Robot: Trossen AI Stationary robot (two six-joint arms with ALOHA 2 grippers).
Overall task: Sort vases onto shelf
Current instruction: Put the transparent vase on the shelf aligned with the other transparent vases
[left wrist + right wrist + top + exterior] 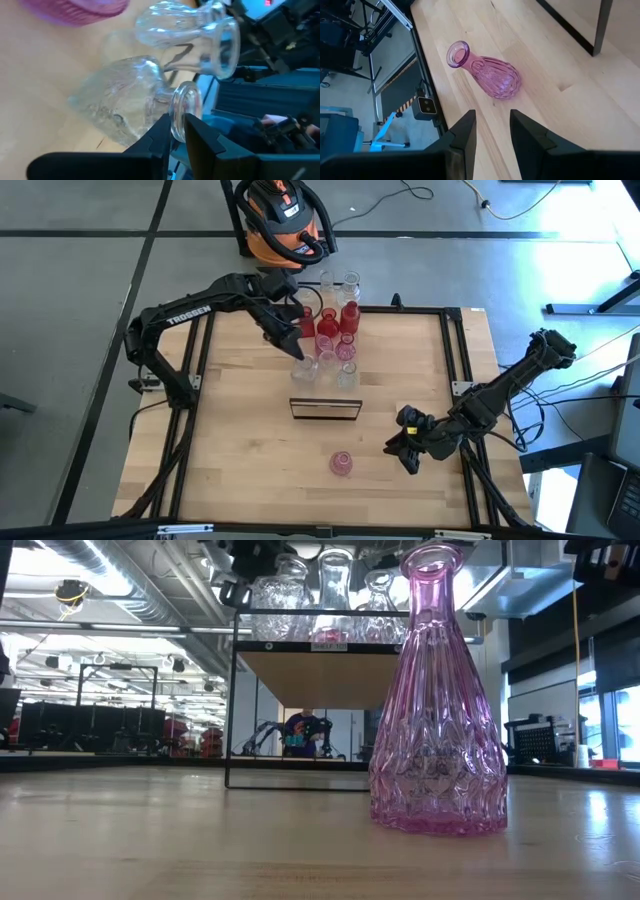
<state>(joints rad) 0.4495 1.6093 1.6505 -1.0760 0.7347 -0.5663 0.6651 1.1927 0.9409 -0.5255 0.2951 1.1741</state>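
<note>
A: Left hand pinches the rim of a clear vase in the cluster on top of the shelf. Glass: rigid, slick, fragile.

B: Right hand open near pink vase. Grip its neck.

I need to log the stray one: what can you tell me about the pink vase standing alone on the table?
The pink vase is translucent ribbed glass with a bulbous faceted body, a narrow neck and a flared round mouth. It stands upright on the wooden tabletop, in front of the shelf, apart from the other vases. Nothing grips it; the right tool waits open beside it, not touching.
</note>
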